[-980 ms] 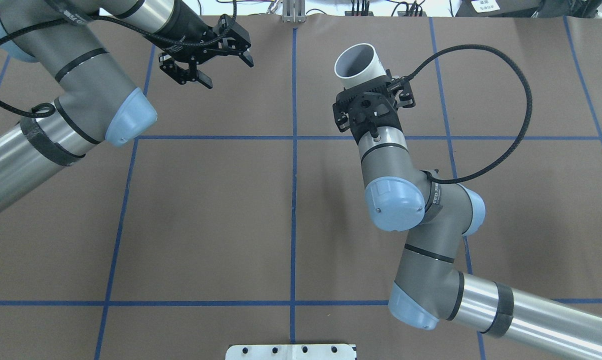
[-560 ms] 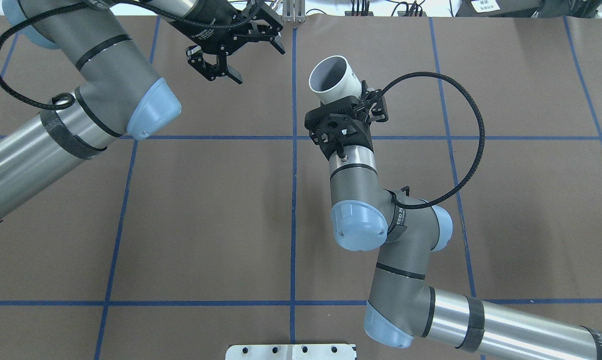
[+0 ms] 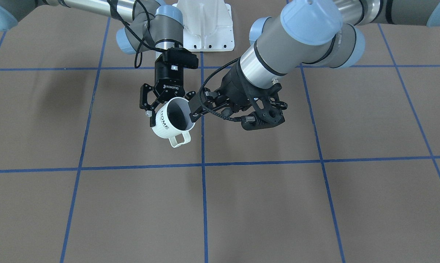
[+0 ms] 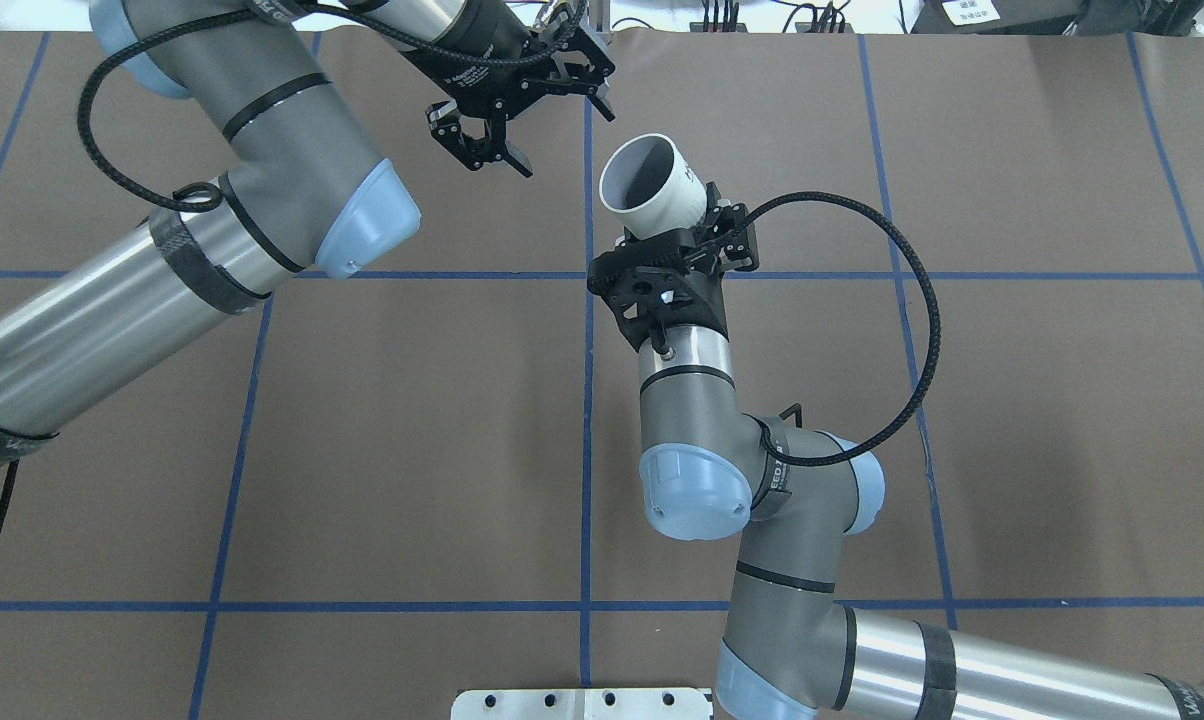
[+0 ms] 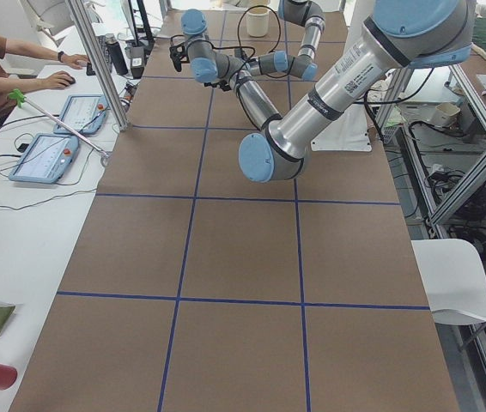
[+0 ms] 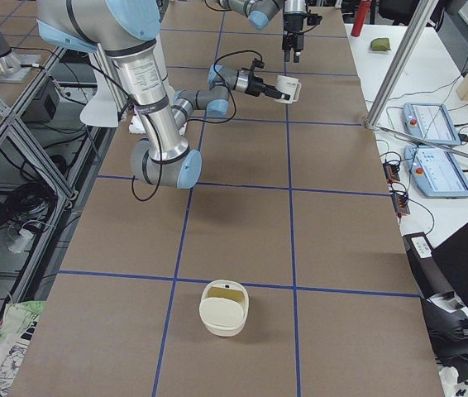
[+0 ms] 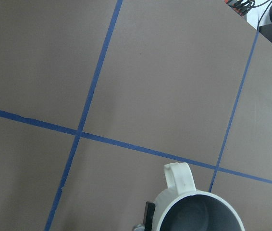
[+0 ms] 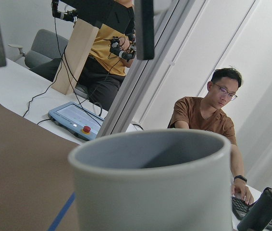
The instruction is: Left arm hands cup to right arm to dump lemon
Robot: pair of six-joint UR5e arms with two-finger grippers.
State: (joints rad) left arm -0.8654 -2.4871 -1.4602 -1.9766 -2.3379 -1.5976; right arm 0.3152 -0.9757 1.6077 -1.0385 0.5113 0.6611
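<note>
R end effector (image 3: 167, 103), clamped on cup (image 3: 167, 126), has shifted left twd L end effector (image 4: 567, 142), wide open & empty; hand-over looks imminent.

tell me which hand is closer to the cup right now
Right. The right hand is shut on the cup, holding it tilted in the air. The left hand is open beside the cup's rim, with a gap between them.

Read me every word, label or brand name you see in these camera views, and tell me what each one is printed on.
"HOME": black letters on the side of the cup, held in the right gripper.
"ROBOTIQ": white print on the right gripper's body.
Too small or blurred to read: print on the left gripper, the sticker on the left arm, and the white label at the overhead view's top right.
</note>
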